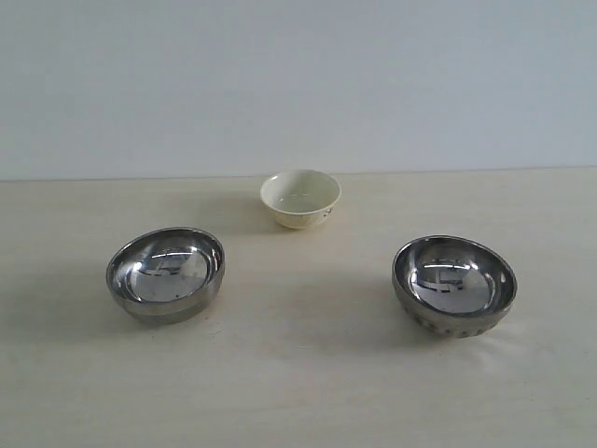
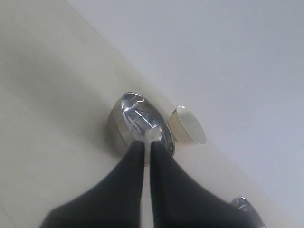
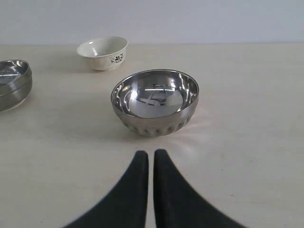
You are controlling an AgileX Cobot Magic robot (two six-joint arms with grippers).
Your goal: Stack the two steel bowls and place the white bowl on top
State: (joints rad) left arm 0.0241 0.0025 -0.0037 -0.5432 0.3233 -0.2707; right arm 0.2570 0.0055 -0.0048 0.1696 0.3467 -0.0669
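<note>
**Mia:** Why are the bowls so far apart?

**Ben:** I think no stacking has been done yet. Each bowl sits alone on the table [image 1: 298, 392] with its open side up. That way one bowl can drop into the next, I guess. In the outside picture the smooth steel bowl [image 1: 166, 273] is at the lower left. The white bowl [image 1: 300, 197] is in the upper middle, near the back edge. The bumpy steel bowl [image 1: 454, 285] is at the lower right.

**Mia:** Where are the hands?

**Ben:** The outside picture shows no hand at all, so both must be well back from the bowls. The left hand [image 2: 146, 147] shows in its own camera. Its two dark fingers are pressed together and pinch nothing. The smooth steel bowl is straight ahead of the tips. The tips hide a bit of its rim there, but I think they are not touching it.

**Mia:** And the other one?

**Ben:** The right hand [image 3: 151, 156] is pressed together too, with nothing in it. The bumpy steel bowl is straight ahead of it, with bare table in between.
</note>
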